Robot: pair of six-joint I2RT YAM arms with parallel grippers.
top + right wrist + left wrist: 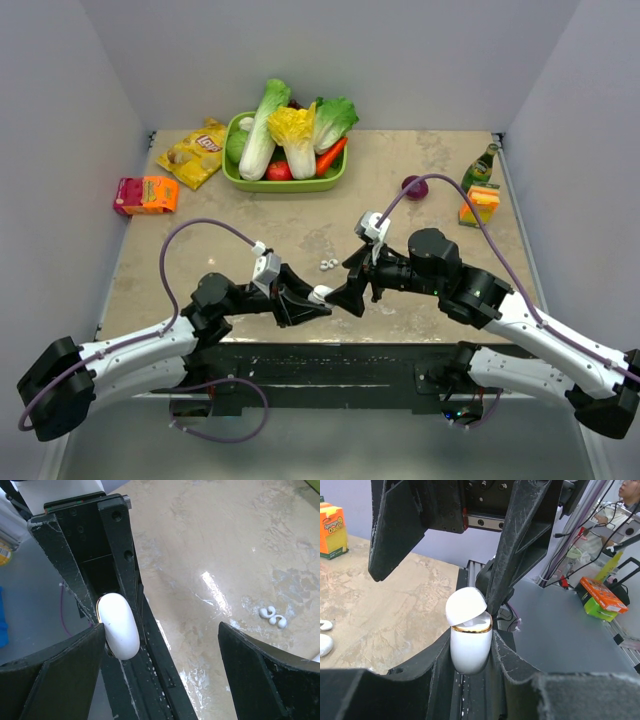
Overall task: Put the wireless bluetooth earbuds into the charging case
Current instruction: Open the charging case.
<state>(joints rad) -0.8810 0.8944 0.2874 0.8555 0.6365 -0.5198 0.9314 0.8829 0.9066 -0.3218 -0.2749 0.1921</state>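
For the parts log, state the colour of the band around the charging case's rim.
Gold, on the white charging case; clearest in the left wrist view.

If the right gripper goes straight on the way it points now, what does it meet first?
Most likely the case, lid open, held in the left gripper just ahead; depth is hard to judge.

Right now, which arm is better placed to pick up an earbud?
Right: the right gripper is open and empty near the loose earbuds; the left gripper is shut on the open charging case.
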